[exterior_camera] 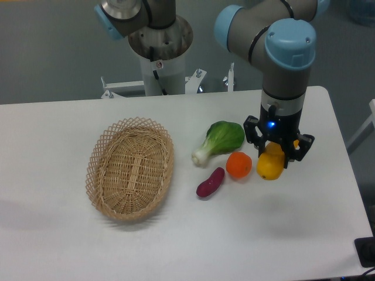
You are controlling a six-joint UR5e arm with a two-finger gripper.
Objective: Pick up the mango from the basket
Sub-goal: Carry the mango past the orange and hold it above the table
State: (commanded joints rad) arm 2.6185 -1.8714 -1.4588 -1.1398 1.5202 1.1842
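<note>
On the left of the white surface (53, 234) lies the basket (130, 168), a shallow oval of tan wicker with an open lattice rim; nothing shows inside it. Behind it, at the far edge, stands the arm's pale base column (159, 58).

Right of the basket, and well apart from it, sit 3 pieces of produce close together. A green leafy vegetable (220, 140) with a pale stalk end lies tilted, stalk pointing down and to the left. Below it is a small purple sweet potato (210, 182), lying at a slant. Just right of the potato, and just beside the leafy vegetable, sits a round orange fruit (239, 165).

Further right, the arm comes down from above with its blue-capped joint and grey wrist. The hand (275, 157) points downward and is closed around the mango (270, 164), with a dark finger on each side of the yellow fruit. The mango hangs from the hand just right of the orange fruit; the 2 do not touch. A faint shadow falls on the surface below and to the right of the mango, so it appears to be lifted off the surface, far from the basket.
</note>
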